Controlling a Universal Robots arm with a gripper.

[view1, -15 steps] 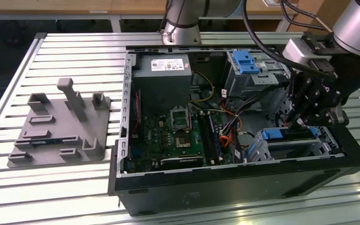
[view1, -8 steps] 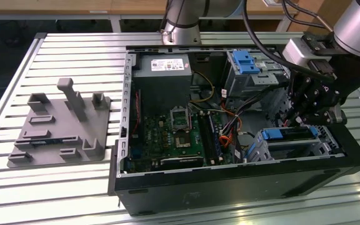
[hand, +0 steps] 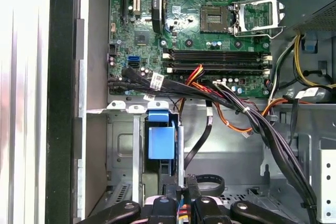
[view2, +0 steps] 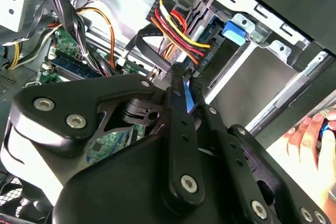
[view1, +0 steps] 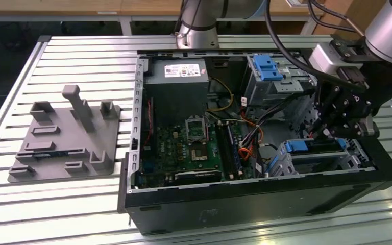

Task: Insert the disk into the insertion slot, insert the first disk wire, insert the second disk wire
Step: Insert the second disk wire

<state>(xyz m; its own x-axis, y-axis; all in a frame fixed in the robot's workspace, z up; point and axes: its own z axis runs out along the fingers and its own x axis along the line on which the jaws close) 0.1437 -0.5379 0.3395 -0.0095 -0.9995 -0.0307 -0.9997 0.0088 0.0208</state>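
Note:
The disk sits inside the insertion slot (view1: 351, 159), a low silver cage at the case's corner on the exterior view's right. Its blue carrier shows at the cage mouth (view1: 310, 146) (hand: 160, 141) (view2: 234, 29). My gripper (view1: 322, 135) hangs just above that mouth. In the second wrist view its black fingers (view2: 177, 129) close to a narrow tip with a thin blue piece of a disk wire (view2: 189, 100) between them. Red, yellow and orange wires (view2: 176, 27) run to a black plug by the tip. The cage wall (hand: 119, 150) and the gripper (hand: 178, 203) appear in the first wrist view.
The open case holds a green motherboard (view1: 189, 148), a power supply (view1: 175, 71) and a taller grey bay with a blue latch (view1: 269, 67). A thick black wire bundle (hand: 247, 114) crosses beside the cage. A grey fixture plate (view1: 67, 138) lies on the exterior view's left. A person's hand (view2: 310, 140) rests outside the case.

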